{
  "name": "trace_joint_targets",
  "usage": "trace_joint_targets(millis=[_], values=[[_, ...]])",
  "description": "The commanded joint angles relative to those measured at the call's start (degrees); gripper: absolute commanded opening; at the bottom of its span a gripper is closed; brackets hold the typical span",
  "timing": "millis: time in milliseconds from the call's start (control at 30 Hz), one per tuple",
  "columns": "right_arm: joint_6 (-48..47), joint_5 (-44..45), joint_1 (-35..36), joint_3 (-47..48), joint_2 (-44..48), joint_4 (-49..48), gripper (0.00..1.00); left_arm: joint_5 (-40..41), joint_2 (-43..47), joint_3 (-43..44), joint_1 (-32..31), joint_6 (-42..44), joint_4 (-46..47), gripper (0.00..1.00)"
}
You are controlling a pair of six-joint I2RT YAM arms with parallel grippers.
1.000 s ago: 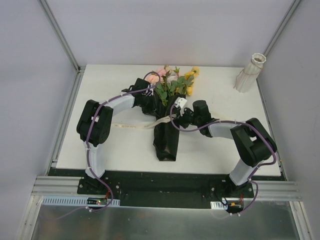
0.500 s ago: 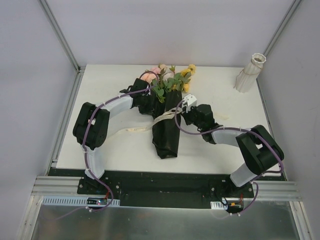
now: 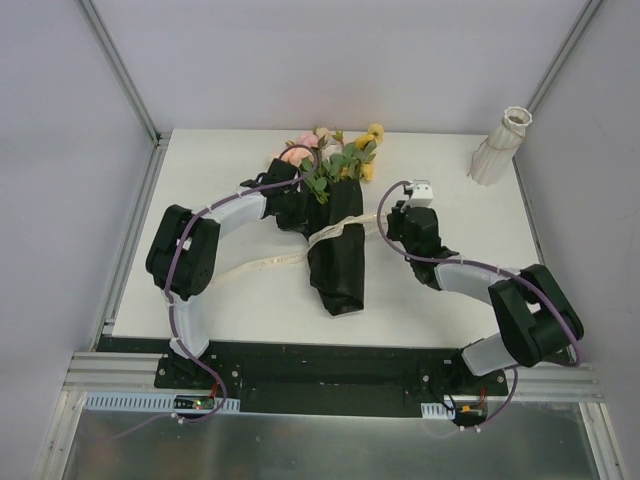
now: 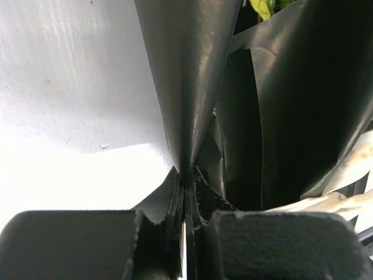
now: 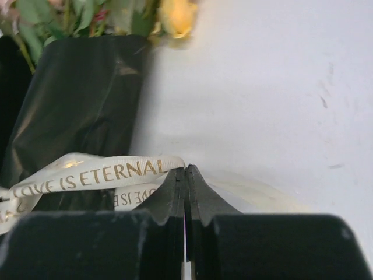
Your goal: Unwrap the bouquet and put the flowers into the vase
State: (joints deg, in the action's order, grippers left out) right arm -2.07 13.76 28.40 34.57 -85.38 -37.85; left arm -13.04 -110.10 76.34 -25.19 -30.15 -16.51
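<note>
the left pincer (image 4: 185, 175) is closed tight on a fold of the black wrap (image 4: 192, 87), the thin sheet nipped between its two tips and fanning away from them. seen from above, this pincer sits at the left side of the bouquet (image 3: 338, 262), just nearer than the flower heads. the right pincer (image 5: 185, 172) is closed as well, with the end of the cream ribbon (image 5: 99, 174) caught between its tips. gold letters on the ribbon read "love is eternal". from above, the right pincer is just right of the bouquet. the ribbon runs from it leftward across the black wrap and trails off over the white table (image 3: 450, 290) on the left side. the bouquet lies in the middle of the table, its wrapped foot pointing near and the flowers (image 3: 335, 160), pink, peach and yellow with green leaves, pointing far. the vase (image 3: 498, 148), white and ribbed, stands in the far right corner, well apart from both pincers and from the bouquet.
</note>
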Motion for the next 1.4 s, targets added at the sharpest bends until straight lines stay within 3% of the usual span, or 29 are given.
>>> trace_joint_targets(millis=[0, 200, 400, 600, 1100, 1167, 1233, 1333, 1367], values=[[11.98, 9.26, -4.22, 0.15, 5.84, 5.84, 0.0, 2.93, 2.79, -0.05, -0.12, 2.64, -3.26, 0.0], [17.88, 18.12, -8.27, 1.02, 11.9, 16.55, 0.0, 3.37, 2.97, -0.05, -0.12, 3.34, -3.44, 0.0], [19.12, 20.43, -12.14, 1.99, 16.3, 23.33, 0.0, 4.42, 3.75, -0.13, -0.03, 3.87, -3.79, 0.0], [19.29, 16.21, -12.76, 1.56, 19.99, 24.39, 0.0, 5.39, 4.2, 1.0, 0.14, 4.31, -4.58, 0.0], [25.71, 23.77, -15.75, -0.55, 24.38, 30.64, 0.0, 5.83, 4.02, 2.33, 2.78, 4.93, -6.51, 0.0], [23.96, 18.18, -15.92, -1.86, 27.1, 27.68, 0.0, 4.96, 3.93, 2.41, 2.78, 4.67, -6.51, 0.0], [22.37, 4.94, -16.01, -4.76, 28.6, 18.12, 0.0, 0.93, 3.67, 2.85, 2.69, 4.23, -5.9, 0.0], [19.57, -27.64, -15.31, -5.3, 23.27, 7.29, 0.0, -4.61, 2.62, 3.29, 2.25, 3.44, -4.32, 0.0], [17.47, -33.13, -13.83, -3.99, 21.16, 7.26, 0.0, -5.76, 2.18, 3.47, 2.08, 3.26, -3.97, 0.0]])
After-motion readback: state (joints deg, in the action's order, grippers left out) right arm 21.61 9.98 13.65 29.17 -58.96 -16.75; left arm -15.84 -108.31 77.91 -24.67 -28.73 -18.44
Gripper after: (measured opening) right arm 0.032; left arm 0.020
